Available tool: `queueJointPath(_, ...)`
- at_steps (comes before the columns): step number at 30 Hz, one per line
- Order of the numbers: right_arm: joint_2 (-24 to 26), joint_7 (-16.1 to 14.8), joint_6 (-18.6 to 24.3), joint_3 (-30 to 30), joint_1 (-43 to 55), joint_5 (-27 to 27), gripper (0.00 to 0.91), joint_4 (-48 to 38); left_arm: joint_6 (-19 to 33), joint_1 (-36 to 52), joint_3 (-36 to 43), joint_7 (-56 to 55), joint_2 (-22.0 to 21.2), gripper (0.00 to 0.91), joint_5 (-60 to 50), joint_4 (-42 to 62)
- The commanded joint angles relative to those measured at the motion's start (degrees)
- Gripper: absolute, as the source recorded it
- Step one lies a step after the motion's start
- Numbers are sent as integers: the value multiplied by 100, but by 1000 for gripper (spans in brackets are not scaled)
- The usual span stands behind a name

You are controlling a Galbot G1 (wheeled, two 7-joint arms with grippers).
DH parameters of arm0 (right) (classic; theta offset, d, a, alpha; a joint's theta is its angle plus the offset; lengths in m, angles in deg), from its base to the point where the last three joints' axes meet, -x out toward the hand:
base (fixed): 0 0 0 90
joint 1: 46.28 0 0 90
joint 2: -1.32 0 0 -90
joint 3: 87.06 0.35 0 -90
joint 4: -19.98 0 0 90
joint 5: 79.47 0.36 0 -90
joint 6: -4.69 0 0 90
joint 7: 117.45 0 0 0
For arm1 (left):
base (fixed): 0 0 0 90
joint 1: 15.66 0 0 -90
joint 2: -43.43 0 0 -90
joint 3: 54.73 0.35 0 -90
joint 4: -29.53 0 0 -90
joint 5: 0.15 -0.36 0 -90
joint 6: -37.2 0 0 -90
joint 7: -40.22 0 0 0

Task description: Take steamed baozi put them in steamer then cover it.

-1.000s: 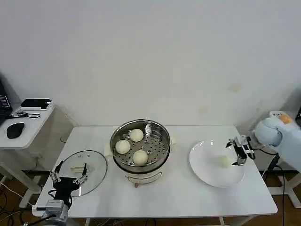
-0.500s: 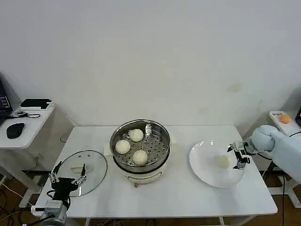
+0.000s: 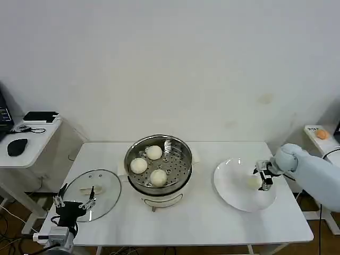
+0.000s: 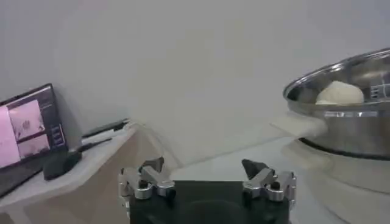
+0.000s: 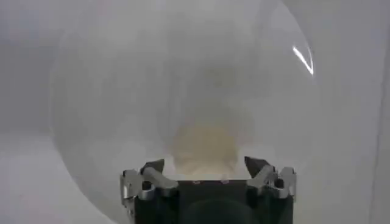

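The steel steamer [image 3: 179, 151] stands mid-table with three cream baozi [image 3: 154, 152] on its perforated tray. A fourth baozi [image 3: 253, 182] lies on the white plate [image 3: 232, 187] at the right. My right gripper [image 3: 263, 178] is open just right of that bun, touching nothing; in the right wrist view the baozi [image 5: 204, 149] sits right ahead of the spread right gripper [image 5: 205, 168]. The glass cover [image 3: 101, 187] lies flat left of the steamer. My left gripper [image 3: 74, 202] hangs open over its near edge, and the left wrist view shows the left gripper [image 4: 206, 173] open with the steamer [image 4: 347, 115] beyond.
A side table [image 3: 37, 139] at far left holds a mouse [image 3: 17, 146] and a flat black device [image 3: 40, 116]; a laptop screen [image 4: 27, 125] shows there too. An orange object [image 3: 322, 134] sits on a stand past the table's right edge. Bare tabletop [image 3: 202, 218] lies in front of the steamer.
My right gripper has moved left across the plate, closing in on the baozi. The left gripper has drifted slightly toward the table's near edge.
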Motion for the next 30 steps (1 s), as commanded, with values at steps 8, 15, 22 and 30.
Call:
queueJointPath(8,74,-212,-142,-86,341,229,605,147,1,-10,-9,-5,-4,907,0,-51)
queueJointPath(15,323,-86,-710,-1002,1849,807,605,1068,-2,3,-20,-3,29,907,5,-48)
queueJointPath(22,-115,53,-1262,-2287,3655,1875,615,1706,-4,65,39,-3,2,907,4,-50)
queueJointPath(30,-1202,469,-1941,-3134,4698,3308,615,1973,-8,101,60,-3,-36,907,4,-76)
